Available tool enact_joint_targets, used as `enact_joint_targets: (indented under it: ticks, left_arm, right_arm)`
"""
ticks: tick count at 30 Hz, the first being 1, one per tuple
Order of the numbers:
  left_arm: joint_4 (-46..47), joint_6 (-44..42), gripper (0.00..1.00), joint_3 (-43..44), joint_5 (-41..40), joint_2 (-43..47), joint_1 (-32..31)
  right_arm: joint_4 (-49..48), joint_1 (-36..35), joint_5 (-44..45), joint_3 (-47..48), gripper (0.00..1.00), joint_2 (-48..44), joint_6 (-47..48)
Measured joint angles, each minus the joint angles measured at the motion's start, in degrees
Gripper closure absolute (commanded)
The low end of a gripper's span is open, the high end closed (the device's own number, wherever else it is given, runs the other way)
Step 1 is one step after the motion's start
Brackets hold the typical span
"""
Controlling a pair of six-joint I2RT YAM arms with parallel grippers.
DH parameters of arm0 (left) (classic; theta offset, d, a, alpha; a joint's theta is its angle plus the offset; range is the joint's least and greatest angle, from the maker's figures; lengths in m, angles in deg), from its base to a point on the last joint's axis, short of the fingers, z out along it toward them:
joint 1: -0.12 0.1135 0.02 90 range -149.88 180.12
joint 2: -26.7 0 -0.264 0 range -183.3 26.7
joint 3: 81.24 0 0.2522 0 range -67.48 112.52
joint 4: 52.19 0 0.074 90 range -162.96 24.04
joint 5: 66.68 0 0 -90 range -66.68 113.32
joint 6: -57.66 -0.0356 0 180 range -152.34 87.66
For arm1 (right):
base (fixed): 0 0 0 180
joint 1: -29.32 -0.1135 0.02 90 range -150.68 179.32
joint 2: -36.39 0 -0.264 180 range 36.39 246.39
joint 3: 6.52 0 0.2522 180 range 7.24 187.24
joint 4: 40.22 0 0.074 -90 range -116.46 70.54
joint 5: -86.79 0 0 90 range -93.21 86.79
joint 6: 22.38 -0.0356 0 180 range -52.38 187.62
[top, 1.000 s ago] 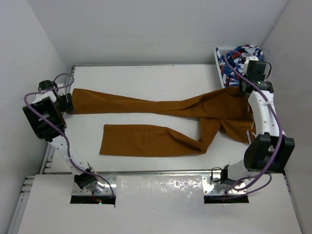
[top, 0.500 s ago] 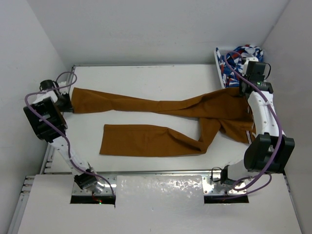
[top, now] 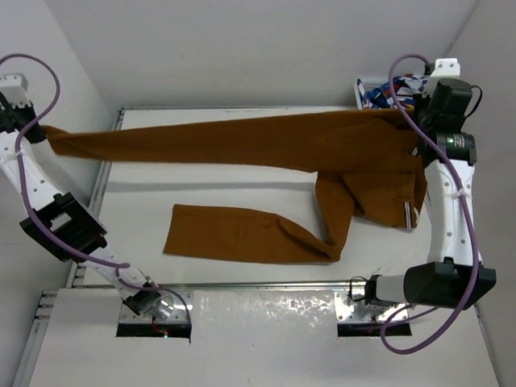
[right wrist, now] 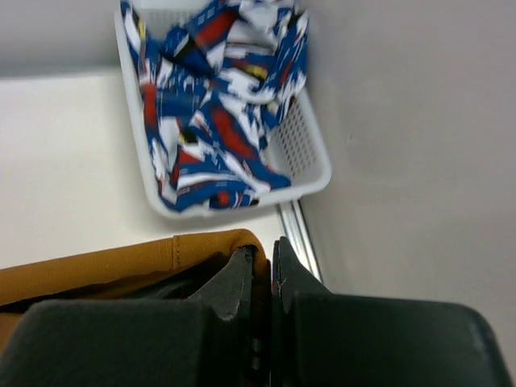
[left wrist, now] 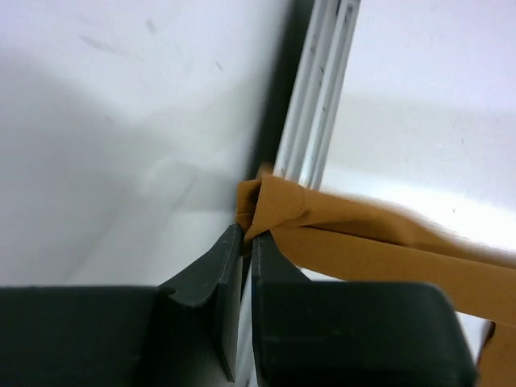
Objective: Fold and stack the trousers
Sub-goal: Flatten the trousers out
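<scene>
The mustard-brown trousers (top: 242, 145) hang stretched in the air between my two arms. My left gripper (left wrist: 247, 239) is shut on the cuff of the upper leg (left wrist: 274, 205), high at the far left near the wall (top: 36, 133). At the far right my right gripper (right wrist: 264, 258) is shut on the waistband edge (right wrist: 193, 246), raised (top: 419, 129) above the table. The other leg (top: 242, 234) lies flat on the white table (top: 226, 193), joined by a drooping fold (top: 334, 210).
A white basket (right wrist: 310, 153) holding blue-red-white patterned cloth (right wrist: 214, 105) stands at the back right corner, just beyond my right gripper. Grey walls close in left, right and behind. A metal rail (left wrist: 318, 105) runs along the table's left edge.
The left gripper shut on the cuff, then both arms rose, lifting the upper leg and waist off the table and pulling them taut. The lower leg stayed on the table.
</scene>
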Motion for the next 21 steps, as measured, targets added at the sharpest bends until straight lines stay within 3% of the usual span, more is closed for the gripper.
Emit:
enact_joint_targets:
  ticks: [5, 10, 21]
  left_arm:
    - [-3.4, -1.5, 1.00, 6.4, -0.4, 0.0, -0.2]
    - [-4.6, -2.3, 1.00, 3.4, -1.7, 0.0, -0.1]
    - [-5.8, -3.0, 1.00, 2.3, -4.7, -0.4, 0.2]
  right_arm:
    - [-1.1, 0.0, 0.2, -0.3, 1.00, -2.4, 0.0]
    - [-2.1, 0.5, -1.9, -6.5, 1.00, -5.2, 0.7]
    - [-2.3, 0.8, -4.9, -8.0, 1.00, -6.8, 0.9]
